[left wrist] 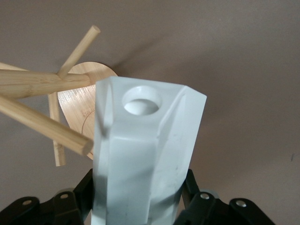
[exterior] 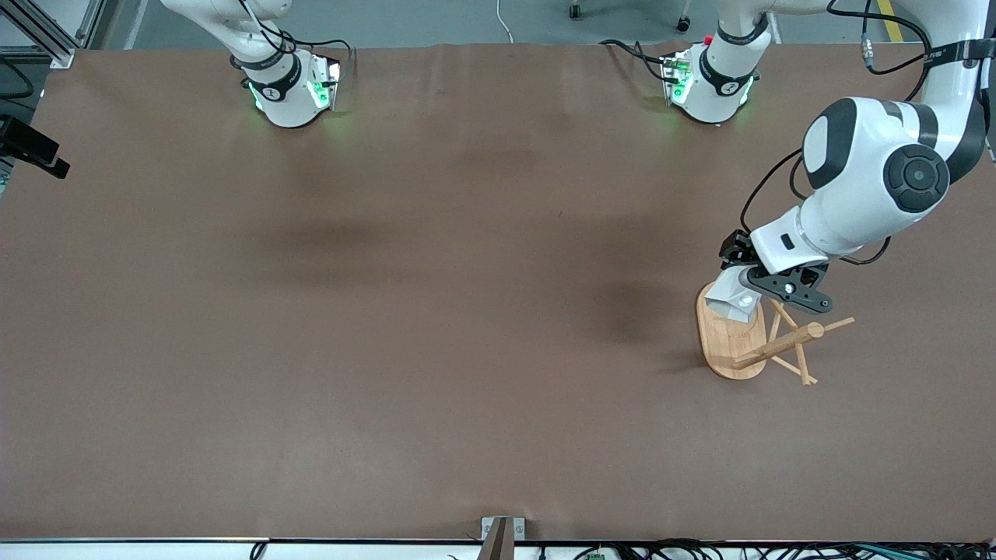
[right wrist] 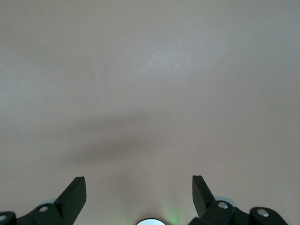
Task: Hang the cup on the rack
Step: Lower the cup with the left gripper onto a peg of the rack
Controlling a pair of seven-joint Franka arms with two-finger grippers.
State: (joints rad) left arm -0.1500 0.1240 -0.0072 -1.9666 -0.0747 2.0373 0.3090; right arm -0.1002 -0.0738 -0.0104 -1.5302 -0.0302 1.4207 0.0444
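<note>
White faceted cup (left wrist: 145,154), seemingly rigid, light and slick, is gripped by its body in the left gripper's (exterior: 766,292) closed fingers over the light bamboo rack (exterior: 766,342); the handle hole is left free. The right gripper's (right wrist: 139,187) fingers are spread, empty, waiting.

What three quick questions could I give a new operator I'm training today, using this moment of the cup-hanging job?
1. True or false: the cup stands on the table.
2. Which gripper holds the cup: A) left gripper, B) right gripper, C) neither?
3. Fill in: the handle's round hole has ___ peg through it.

Key:
1. False. The left gripper holds it in the air over the rack, above the oval base.
2. A. The right gripper is open over bare table; that arm waits.
3. No. In the left wrist view a peg's end lies beside the cup, not in the hole.
</note>
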